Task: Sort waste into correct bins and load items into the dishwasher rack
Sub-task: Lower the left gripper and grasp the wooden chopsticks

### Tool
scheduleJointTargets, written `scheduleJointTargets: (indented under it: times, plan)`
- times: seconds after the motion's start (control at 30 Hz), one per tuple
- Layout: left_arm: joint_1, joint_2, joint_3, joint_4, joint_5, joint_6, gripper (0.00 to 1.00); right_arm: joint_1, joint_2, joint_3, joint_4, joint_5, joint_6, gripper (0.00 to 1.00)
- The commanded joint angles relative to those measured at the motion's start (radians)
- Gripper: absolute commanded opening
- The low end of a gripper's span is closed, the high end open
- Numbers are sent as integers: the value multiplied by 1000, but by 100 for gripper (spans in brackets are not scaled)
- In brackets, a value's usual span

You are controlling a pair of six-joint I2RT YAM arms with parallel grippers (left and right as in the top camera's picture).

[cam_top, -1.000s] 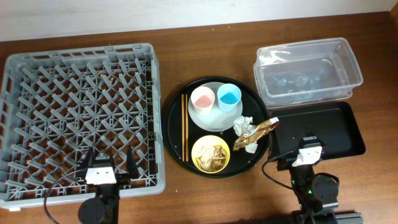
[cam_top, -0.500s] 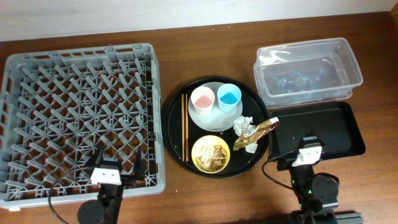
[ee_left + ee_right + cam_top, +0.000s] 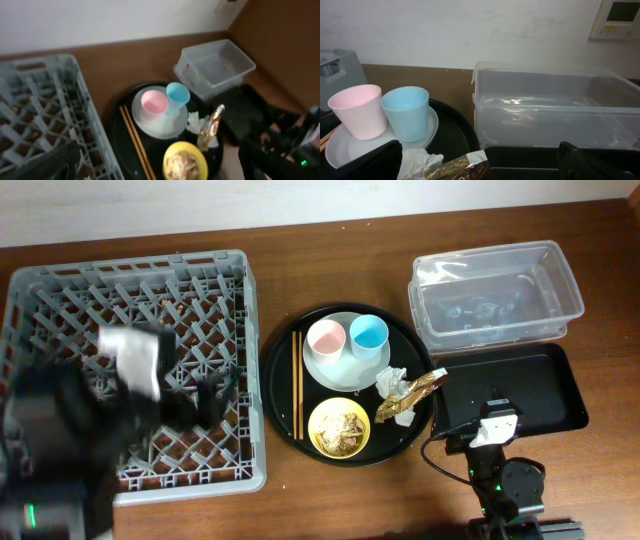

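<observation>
On the round black tray (image 3: 280,380) a pale grey plate (image 3: 345,365) carries a pink cup (image 3: 325,337) and a blue cup (image 3: 368,334). Wooden chopsticks (image 3: 297,385) lie to their left. The yellow bowl (image 3: 339,427) holds beige food scraps. White tissue (image 3: 391,381) and a gold-brown wrapper (image 3: 412,395) sit at the tray's right rim. My left gripper (image 3: 210,395), blurred, hangs open over the grey dishwasher rack (image 3: 130,290), empty. My right gripper (image 3: 480,167) is open and low beside the wrapper (image 3: 462,169), holding nothing.
The clear plastic tub (image 3: 495,295) stands at the back right, with the flat black tray (image 3: 520,385) in front of it. The rack fills the left of the table. A wall runs along the far edge.
My left arm has lifted from the table's front edge and swung up over the rack toward the round tray. The right arm has not moved.
</observation>
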Motion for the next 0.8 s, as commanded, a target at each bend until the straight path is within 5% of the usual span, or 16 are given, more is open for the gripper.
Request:
scheduleJointTargets:
  times: [0.0,0.13,0.2,0.27,0.3,0.33,0.4,0.43,0.5,0.7,0.77]
  plan:
    - [3,246,196,-77,105,-8,99,-4,-5,-5,-4,-6,7,99]
    - [-8,394,213,-146,156,-9,98,-4,-5,-5,-4,-5,8,99]
    - [-79,446,204,-249,-94,-126,81,-4,-5,-5,-4,-6,8,99]
    - [-241,474,164,-232,-394,-274,74,-4,-5,-5,-4,-5,7,99]
    - [-303,489,163,-199,-407,-272,75,-4,-5,-5,-4,-6,7,99]
    - [-365,504,163,-166,-411,-272,99,-4,-5,-5,-4,-6,7,99]
    - [-450,538,163,-109,-459,-274,96,-4,-5,-5,-4,-5,8,99]
    - [-483,555,163,-89,-460,-274,67,-4,-5,-5,-4,-6,8,99]
    - [-513,583,163,-78,-497,-274,41,-4,-5,-5,-4,-6,8,99]
    - [-558,779,162,-85,-564,-371,36,-4,-5,-5,-4,-6,7,99]
    - [-559,826,162,-86,-559,-371,23,-4,-5,-5,-4,-6,8,99]
